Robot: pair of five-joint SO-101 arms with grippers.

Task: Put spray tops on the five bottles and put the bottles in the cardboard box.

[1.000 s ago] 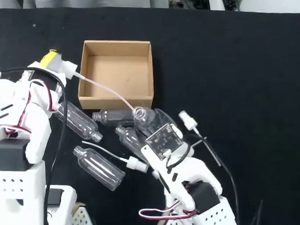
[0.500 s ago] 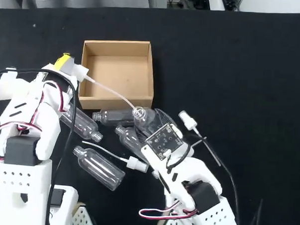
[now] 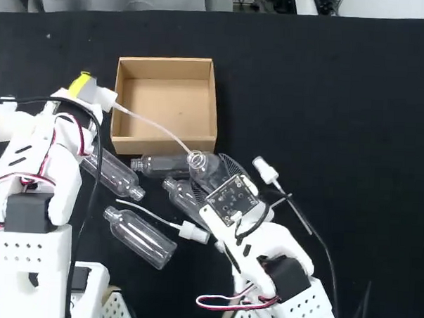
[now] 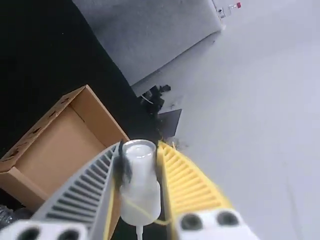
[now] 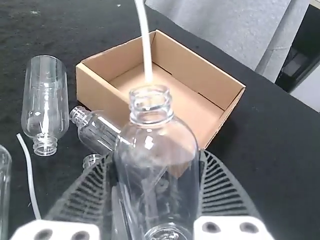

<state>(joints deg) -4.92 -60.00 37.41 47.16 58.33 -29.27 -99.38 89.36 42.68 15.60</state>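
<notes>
The open brown cardboard box (image 3: 163,141) sits toward the far left of the black surface (image 3: 355,102) and holds nothing, so no bottle is packed yet. The left pincer (image 4: 137,150) pinches a white spray top (image 4: 140,190) by its head, just off the box's left wall. From it a thin pale dip tube (image 3: 153,127) slants over the box's near side to the mouth of a clear plastic bottle (image 5: 155,135). The right pincer (image 5: 154,165) clamps that bottle upright just in front of the box. Whether the tube tip is inside the neck I cannot tell (it reaches the rim at least).

Four other clear bottles (image 3: 139,238) lie on their sides, uncapped, between the box and the near edge. Two loose spray tops (image 3: 193,232) lie among and beside them. By my reading this is the first capping, not yet seated. After it come four more cappings, and all five bottles have yet to be boxed
</notes>
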